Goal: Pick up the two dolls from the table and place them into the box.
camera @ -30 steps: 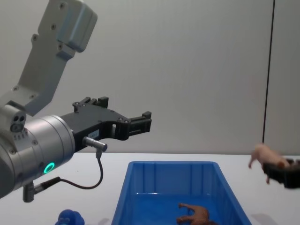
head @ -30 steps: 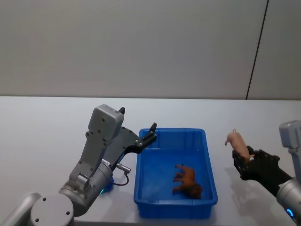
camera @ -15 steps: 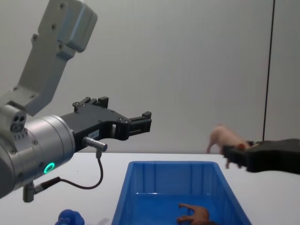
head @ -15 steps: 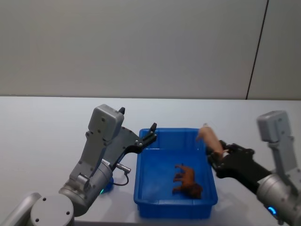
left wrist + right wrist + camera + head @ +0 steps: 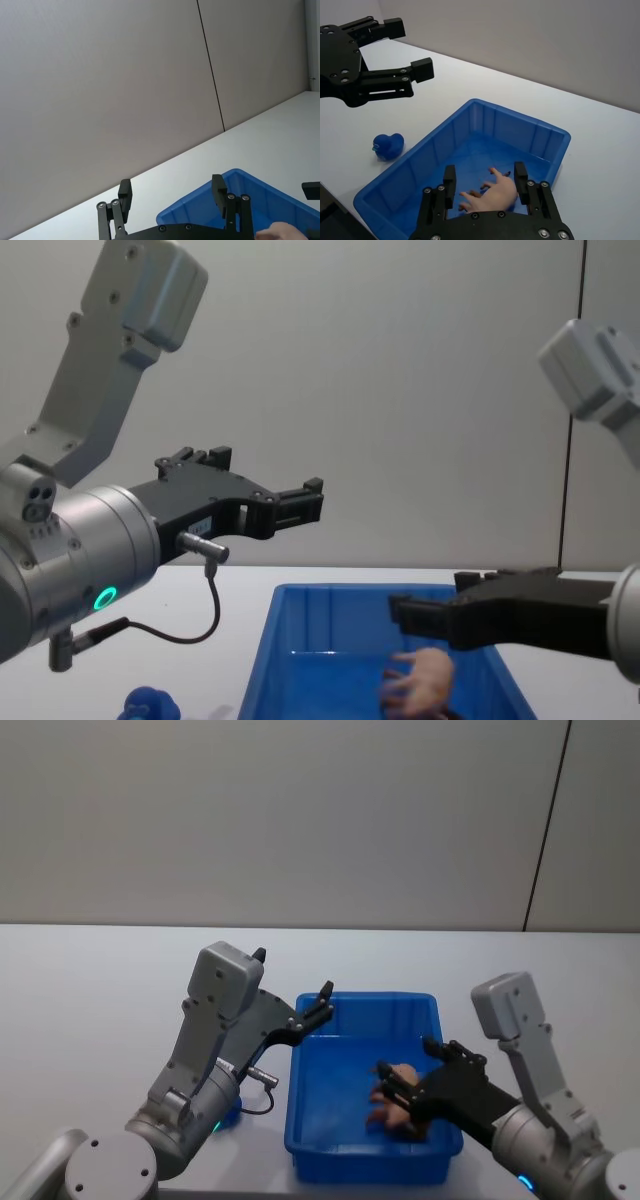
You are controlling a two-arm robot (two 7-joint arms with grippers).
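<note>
The blue box (image 5: 370, 997) sits in front of me on the table. My right gripper (image 5: 408, 1065) hovers over its right half, open, fingers spread wide. The pink pig doll (image 5: 400, 1080) is just below those fingers, loose inside the box (image 5: 520, 112), seen as the pig (image 5: 497, 194) and, blurred, as the pig (image 5: 428, 675). The brown animal doll is almost hidden under the pig. My left gripper (image 5: 322, 1002) stands open and empty above the box's far left corner. A blue knobbly figure (image 5: 387, 146) lies on the table left of the box.
The left arm's grey body (image 5: 215, 1020) rises beside the box's left wall, with a cable looping under it. The white table (image 5: 90, 1010) stretches wide to the left and behind the box. A grey wall stands at the back.
My right gripper carried the pink pig from the table's right side leftwards over the box and opened; the pig is now free inside. The left arm has not moved.
</note>
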